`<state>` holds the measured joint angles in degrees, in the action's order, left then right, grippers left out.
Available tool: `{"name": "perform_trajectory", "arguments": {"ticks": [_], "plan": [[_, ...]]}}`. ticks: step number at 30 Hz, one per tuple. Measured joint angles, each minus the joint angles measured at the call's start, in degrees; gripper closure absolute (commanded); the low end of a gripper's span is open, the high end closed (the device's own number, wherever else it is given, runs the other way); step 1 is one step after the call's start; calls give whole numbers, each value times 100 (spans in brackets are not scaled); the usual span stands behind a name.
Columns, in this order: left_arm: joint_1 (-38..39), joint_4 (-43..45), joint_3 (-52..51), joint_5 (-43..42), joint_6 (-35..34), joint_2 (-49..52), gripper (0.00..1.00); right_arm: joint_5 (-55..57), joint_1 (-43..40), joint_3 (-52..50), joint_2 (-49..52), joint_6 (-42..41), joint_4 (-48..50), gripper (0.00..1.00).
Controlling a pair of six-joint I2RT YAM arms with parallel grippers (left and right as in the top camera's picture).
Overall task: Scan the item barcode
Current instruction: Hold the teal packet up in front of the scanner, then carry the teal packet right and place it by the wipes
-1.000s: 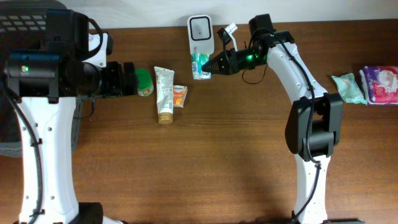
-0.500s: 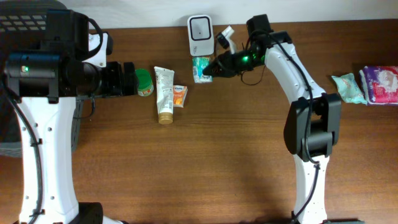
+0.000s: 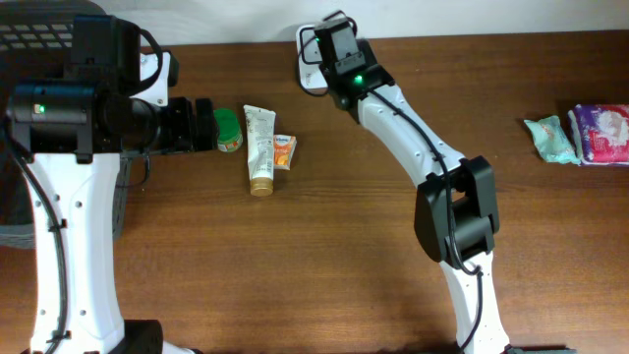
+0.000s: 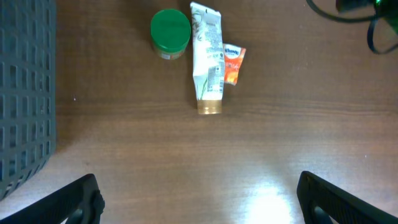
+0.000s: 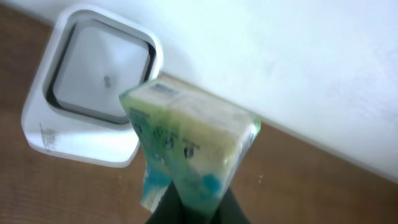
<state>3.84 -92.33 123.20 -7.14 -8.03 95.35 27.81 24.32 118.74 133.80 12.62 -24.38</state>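
Right gripper is clamped on the lower end of a green-and-white pack, with its dark fingers pressed together around the crimped edge at the bottom of the right wrist view. From that grip the pack's long axis runs up and away from the fingers, leaning a little to the left. A broad printed face is turned toward the wrist camera, but the small print on it is too blurred to read. The pack's far end points at the white scanner and overlaps the lower right corner of its dark-framed window. The scanner stands at the back edge of the table, against the pale wall. From overhead, the right arm reaches across to the scanner and its wrist covers the pack.

The left gripper hangs over bare wood with its two fingers spread wide and nothing between them. Beyond it lie one green-lidded jar, one white tube with its gold cap pointing toward the gripper, and one small orange sachet touching the tube's side. One dark mesh basket sits at the left edge.

At the table's far right lie two more packets, one teal and one purple and white. There is one scanner and one held pack.
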Motion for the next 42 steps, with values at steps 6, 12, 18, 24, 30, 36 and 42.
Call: {"name": "perform_trajectory", "arguments": {"ticks": [6,12,18,24,30,36,42], "plan": [[0,-4,0,0,0,0,1,-234,52,4,201,960,1213,96],[0,-4,0,0,0,0,1,-546,52,4,551,1113,1683,96],[0,-9,0,0,0,0,1,555,-214,96,505,232,1147,96],[0,-2,0,0,0,0,1,955,-1683,188,72,-1001,-1438,96],[0,-7,0,0,0,0,1,986,-3418,190,26,-1486,-3040,94],[0,-7,0,0,0,0,1,494,-4430,190,26,-1705,-3226,1],[0,-4,0,0,0,0,1,-800,-4664,190,26,-1733,-3268,1]]}}
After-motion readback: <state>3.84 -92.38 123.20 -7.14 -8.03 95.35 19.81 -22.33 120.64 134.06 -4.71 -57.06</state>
